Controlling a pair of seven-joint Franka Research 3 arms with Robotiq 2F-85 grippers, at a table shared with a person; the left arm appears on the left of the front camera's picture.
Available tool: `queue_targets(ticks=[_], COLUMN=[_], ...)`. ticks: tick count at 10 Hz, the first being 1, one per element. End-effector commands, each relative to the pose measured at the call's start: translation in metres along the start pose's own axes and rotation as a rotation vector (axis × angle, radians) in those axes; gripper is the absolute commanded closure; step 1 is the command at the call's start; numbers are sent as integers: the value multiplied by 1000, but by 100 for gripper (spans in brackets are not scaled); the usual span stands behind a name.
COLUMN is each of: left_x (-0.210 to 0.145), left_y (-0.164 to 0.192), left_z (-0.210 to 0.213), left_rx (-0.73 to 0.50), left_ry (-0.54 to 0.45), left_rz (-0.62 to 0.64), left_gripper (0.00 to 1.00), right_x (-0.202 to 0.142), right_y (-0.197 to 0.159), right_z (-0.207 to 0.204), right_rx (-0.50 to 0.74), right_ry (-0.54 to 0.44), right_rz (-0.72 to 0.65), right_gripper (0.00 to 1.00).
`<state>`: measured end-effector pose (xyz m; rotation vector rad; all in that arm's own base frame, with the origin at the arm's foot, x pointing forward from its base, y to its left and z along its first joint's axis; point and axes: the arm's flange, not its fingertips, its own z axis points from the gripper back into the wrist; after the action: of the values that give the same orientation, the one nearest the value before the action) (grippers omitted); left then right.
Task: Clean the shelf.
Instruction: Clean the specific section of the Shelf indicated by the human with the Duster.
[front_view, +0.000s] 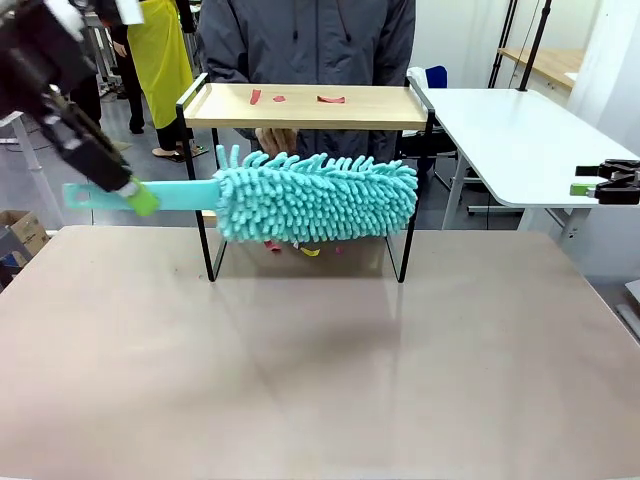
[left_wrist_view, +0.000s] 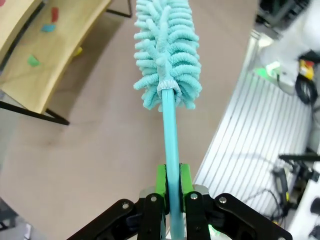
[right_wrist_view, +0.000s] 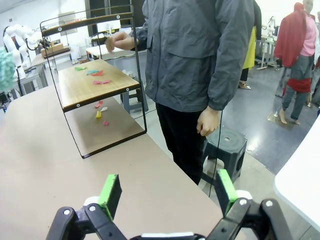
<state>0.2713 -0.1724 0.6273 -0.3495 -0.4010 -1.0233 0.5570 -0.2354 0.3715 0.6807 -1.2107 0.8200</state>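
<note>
The shelf (front_view: 305, 106) stands at the table's far middle, with red scraps (front_view: 331, 99) on its top board. My left gripper (front_view: 140, 198) is shut on the handle of a teal fluffy duster (front_view: 315, 195). The duster's head hangs level in front of the shelf and hides the lower board. In the left wrist view, the green pads (left_wrist_view: 161, 181) clamp the handle. There the duster head (left_wrist_view: 167, 50) is over the table beside a shelf board (left_wrist_view: 60, 60) that carries coloured scraps. My right gripper (front_view: 600, 185) is open at the far right, its own view showing spread jaws (right_wrist_view: 167, 192) holding nothing.
A person stands behind the shelf, one hand (right_wrist_view: 120, 40) raised near the upper tier. Small scraps (front_view: 310, 251) lie on the table under the shelf. A white table (front_view: 520, 130) stands at the back right, a grey stool (right_wrist_view: 225, 145) beside the person.
</note>
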Motion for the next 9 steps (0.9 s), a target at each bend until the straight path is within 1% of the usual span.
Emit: queue_targets(ticks=[1, 2, 3, 5, 6, 7, 8, 9], left_x=[15, 19, 9, 9, 14, 29, 41, 46], left_y=[-3, 0, -3, -3, -3, -10, -15, -21], left_z=[-16, -19, -10, -10, -21, -40, -53, -62], left_rx=[49, 14, 28, 28, 22, 35, 47, 77], left_ry=[-26, 41, -11, -11, 7, 17, -42, -78], left_rz=[77, 90, 40, 40, 58, 79, 148, 215], left_gripper=[87, 87, 87, 87, 87, 87, 87, 87], right_x=[2, 2, 2, 2, 2, 2, 2, 2], right_y=[0, 0, 0, 0, 0, 0, 0, 0], right_z=[-1, -1, -1, -1, -1, -1, -1, -1], right_rx=[1, 1, 1, 1, 1, 1, 1, 1], right_ry=[-1, -1, -1, -1, -1, -1, -1, -1], right_rz=[13, 13, 13, 13, 13, 13, 13, 13], right_gripper=[0, 0, 0, 0, 0, 0, 0, 0])
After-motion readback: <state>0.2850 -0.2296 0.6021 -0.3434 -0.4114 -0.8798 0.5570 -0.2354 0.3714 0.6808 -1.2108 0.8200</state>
